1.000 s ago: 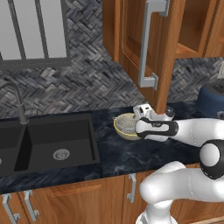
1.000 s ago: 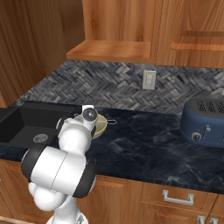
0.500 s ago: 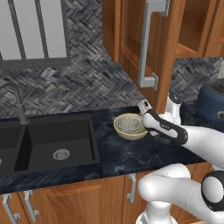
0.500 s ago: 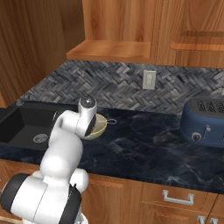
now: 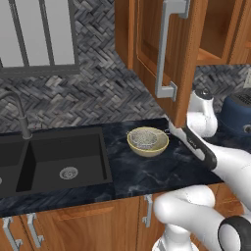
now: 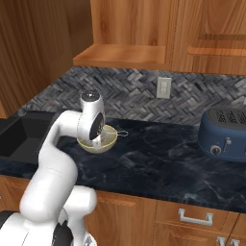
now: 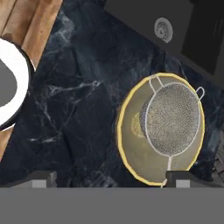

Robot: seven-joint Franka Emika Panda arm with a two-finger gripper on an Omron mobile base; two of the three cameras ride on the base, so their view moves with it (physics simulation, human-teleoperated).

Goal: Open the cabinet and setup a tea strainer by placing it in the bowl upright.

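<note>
The pale yellow bowl [image 5: 147, 145] stands on the dark counter right of the sink. The silver mesh tea strainer [image 5: 143, 138] rests inside it, rim up, its thin wire handle reaching over the bowl's right edge. From above, the hand view shows the strainer [image 7: 173, 118] within the bowl's yellow rim [image 7: 124, 127]. My gripper [image 7: 112, 178] hangs above and beside the bowl, open, with nothing between its fingertips. The wall cabinet's door [image 5: 184, 73] is swung open, its silver bar handle [image 5: 165, 49] facing the room. My arm partly covers the bowl [image 6: 109, 140] in the right base view.
A black sink [image 5: 59, 157] with a faucet [image 5: 19, 112] lies left of the bowl; its drain [image 7: 163, 29] appears from above. A blue toaster [image 6: 225, 133] stands at the counter's right, below a wall socket [image 6: 163, 87]. Lower wooden cabinets run under the counter.
My hand has drawn up and to the right, away from the bowl. The tea strainer stays in the bowl, free of the gripper.
</note>
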